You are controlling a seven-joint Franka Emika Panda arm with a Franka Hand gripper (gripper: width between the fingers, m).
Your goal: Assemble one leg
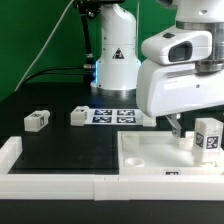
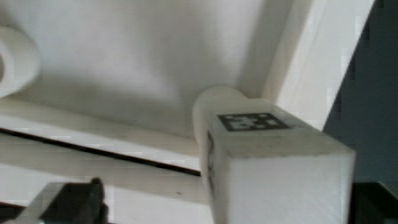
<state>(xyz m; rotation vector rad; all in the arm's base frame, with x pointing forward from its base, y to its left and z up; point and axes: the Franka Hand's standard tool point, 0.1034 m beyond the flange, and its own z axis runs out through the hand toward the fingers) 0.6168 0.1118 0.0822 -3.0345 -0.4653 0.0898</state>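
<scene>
Claw (image 1: 181, 135) hangs just beside the upright leg (image 1: 209, 137).

The black worktop (image 1: 70, 145) carries a small white tagged leg (image 1: 38, 120) toward the exterior view's left. A second leg (image 1: 79, 116) lies just beside the marker board (image 1: 116, 117). A large white plate (image 1: 145, 160) lies at the right. A white rail (image 1: 55, 183) runs along the near edge, and the arm's base (image 1: 115, 65) stands at the back.
</scene>
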